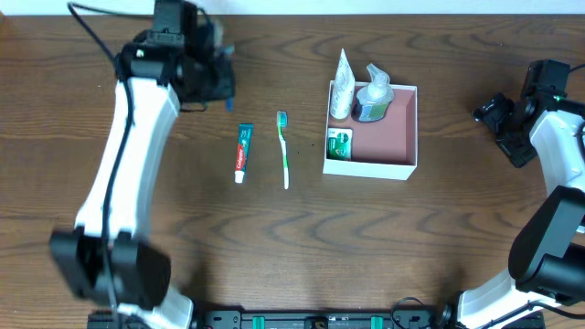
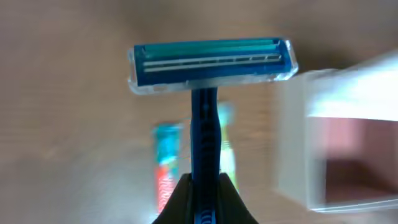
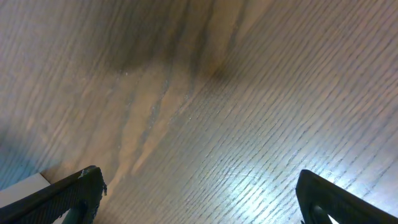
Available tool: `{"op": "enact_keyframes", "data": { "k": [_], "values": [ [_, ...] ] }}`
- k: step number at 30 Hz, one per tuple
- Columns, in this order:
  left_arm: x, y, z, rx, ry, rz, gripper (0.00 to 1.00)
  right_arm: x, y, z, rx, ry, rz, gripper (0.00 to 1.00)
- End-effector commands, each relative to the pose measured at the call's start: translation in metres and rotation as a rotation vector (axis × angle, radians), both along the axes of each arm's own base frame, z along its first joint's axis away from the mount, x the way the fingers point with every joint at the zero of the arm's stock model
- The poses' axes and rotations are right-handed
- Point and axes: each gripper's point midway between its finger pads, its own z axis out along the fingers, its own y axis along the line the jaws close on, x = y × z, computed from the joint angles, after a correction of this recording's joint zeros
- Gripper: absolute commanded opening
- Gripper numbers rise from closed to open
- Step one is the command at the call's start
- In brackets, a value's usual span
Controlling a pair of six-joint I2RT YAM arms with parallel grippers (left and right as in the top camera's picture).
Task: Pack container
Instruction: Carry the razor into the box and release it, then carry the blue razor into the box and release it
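A blue razor (image 2: 211, 62) fills the left wrist view, its handle pinched by the left gripper (image 2: 205, 190). On the wooden table (image 1: 302, 247), the container (image 1: 370, 168) sits right of centre, holding a tube (image 1: 341, 87), a bottle (image 1: 373, 96) and a carton (image 1: 339, 143). The right gripper (image 3: 199, 193) hangs spread wide above the wood. A toothbrush (image 1: 283, 151) and toothpaste (image 1: 243, 153) lie side by side left of the container.

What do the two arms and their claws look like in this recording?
Both arms have white rounded shells with black joints. A black cable loops off the left arm; the right arm shows a small green dot. The left claw and right claw have black fingers.
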Motion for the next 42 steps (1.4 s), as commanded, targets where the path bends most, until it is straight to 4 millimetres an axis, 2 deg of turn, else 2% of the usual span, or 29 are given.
{"op": "enact_keyframes", "data": {
  "k": [1, 4, 9, 12, 16, 21, 28, 32, 34, 36, 38, 42],
  "values": [
    [-0.023, -0.061, 0.033, -0.037, -0.117, -0.229, 0.06, -0.001, -0.001, -0.002, -0.004, 0.007, -0.017, 0.99],
    [-0.042, -0.121, 0.046, -0.006, -0.239, -0.456, 0.06, -0.001, -0.001, -0.002, -0.004, 0.007, -0.017, 0.99],
    [-0.069, -0.199, 0.032, 0.033, -0.339, -0.726, 0.06, -0.001, -0.001, -0.002, -0.004, 0.007, -0.017, 0.99],
    [-0.069, -0.226, 0.014, 0.057, -0.350, -0.761, 0.06, -0.001, -0.001, -0.002, -0.004, 0.007, -0.016, 0.99],
    [-0.067, -0.253, -0.022, 0.072, -0.322, -0.815, 0.06, -0.001, -0.001, -0.002, -0.004, 0.007, -0.016, 0.99],
    [-0.058, -0.267, -0.066, 0.091, -0.269, -0.836, 0.07, -0.001, -0.001, -0.002, -0.004, 0.007, -0.017, 0.99],
    [-0.051, -0.273, -0.119, 0.118, -0.186, -0.844, 0.07, -0.001, -0.001, -0.002, -0.004, 0.007, -0.017, 0.99],
    [-0.049, -0.273, -0.132, 0.130, -0.170, -0.841, 0.12, -0.001, -0.001, -0.002, -0.004, 0.007, -0.016, 0.99],
    [-0.047, -0.271, -0.133, 0.146, -0.171, -0.832, 0.17, -0.001, -0.001, -0.002, -0.004, 0.007, -0.017, 0.99],
    [-0.046, -0.271, -0.133, 0.150, -0.173, -0.829, 0.17, -0.001, -0.001, -0.002, -0.004, 0.007, -0.017, 0.99],
    [-0.044, -0.269, -0.134, 0.161, -0.175, -0.821, 0.28, -0.001, -0.001, -0.002, -0.004, 0.007, -0.017, 0.99],
    [-0.045, -0.268, -0.134, 0.163, -0.172, -0.821, 0.31, -0.001, -0.001, -0.002, -0.004, 0.007, -0.017, 0.99]
  ]
}}
